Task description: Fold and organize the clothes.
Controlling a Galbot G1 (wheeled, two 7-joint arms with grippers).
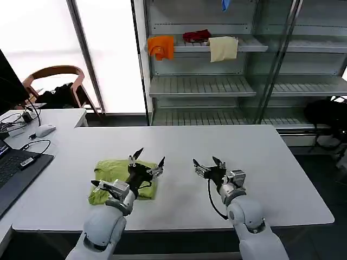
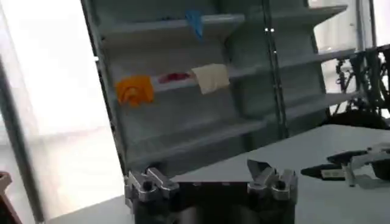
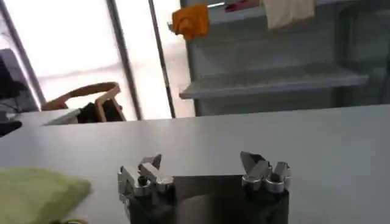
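On the left of the white tabletop (image 1: 217, 146), near its front edge, the lime-green T-shirt (image 1: 111, 173) lies folded into a compact, slightly rumpled bundle. The left gripper (image 1: 147, 157) is raised above the shirt's right-hand part, its fingers (image 1: 137, 154) spread wide apart and holding nothing; whether the wrist behind it brushes the cloth is hard to judge from the head view. To its right, well clear of the shirt, the right gripper (image 1: 207, 164) hangs over bare tabletop, its fingers (image 1: 218, 161) likewise spread wide and empty. In the right wrist view the shirt (image 3: 36, 193) shows as a flat green fold on the tabletop beside that open gripper (image 3: 204, 163).
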